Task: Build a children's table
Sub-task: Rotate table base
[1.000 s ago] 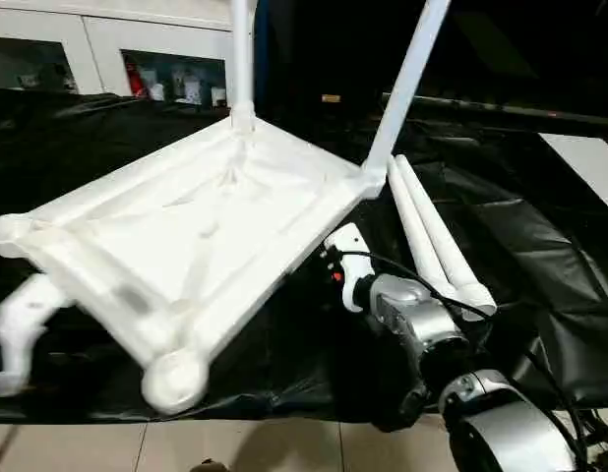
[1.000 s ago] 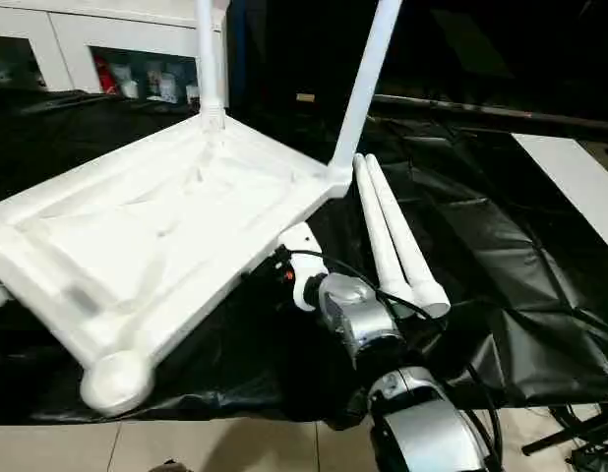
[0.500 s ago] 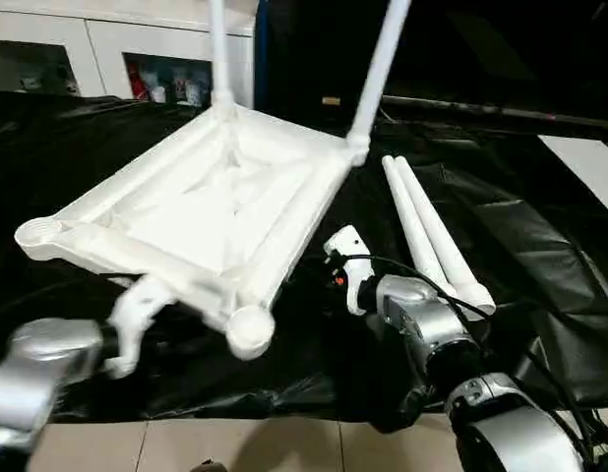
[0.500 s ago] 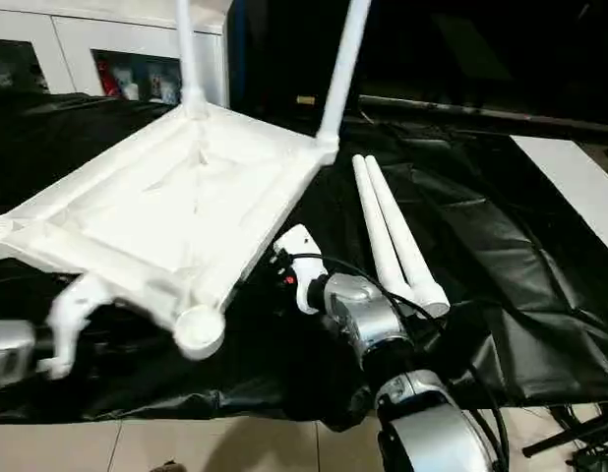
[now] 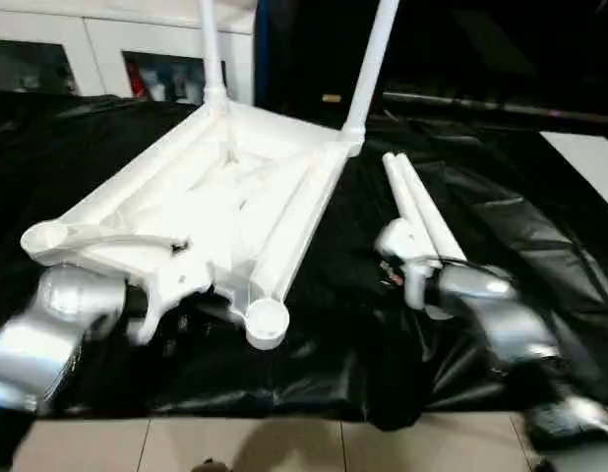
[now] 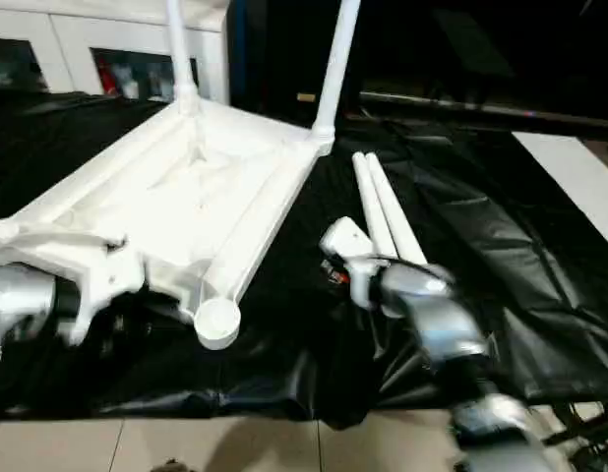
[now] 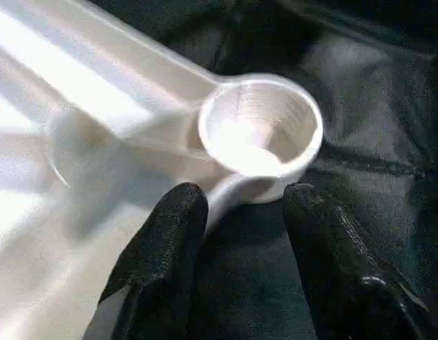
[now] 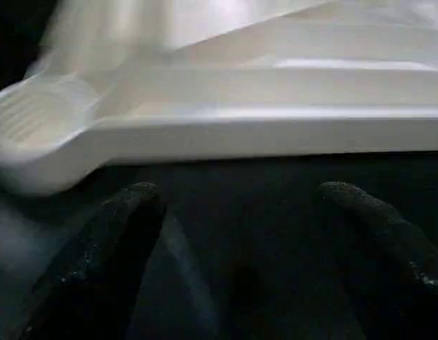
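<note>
On the black sheet (image 5: 107, 128), in the head views, the table top (image 5: 225, 197) lies underside up with its far end lowest-looking and two legs (image 5: 371, 59) standing in the far corner sockets. Two loose legs (image 5: 417, 206) lie side by side just right of it, with bare sheet between them and the top's right edge. The near corner socket (image 5: 267, 322) sits empty close to the sheet's front edge. Compared with a second ago, the top has swung and settled lower, and the right arm has moved out toward the loose legs.

In the left wrist view, the left gripper (image 7: 244, 209) stands half apart, fingers (image 7: 173, 227) just short of the round socket (image 7: 260, 126), gripping nothing.

In the right wrist view, the right gripper (image 8: 237, 205) is spread wide over dark sheet, apart from the top's rim (image 8: 276, 134).
</note>
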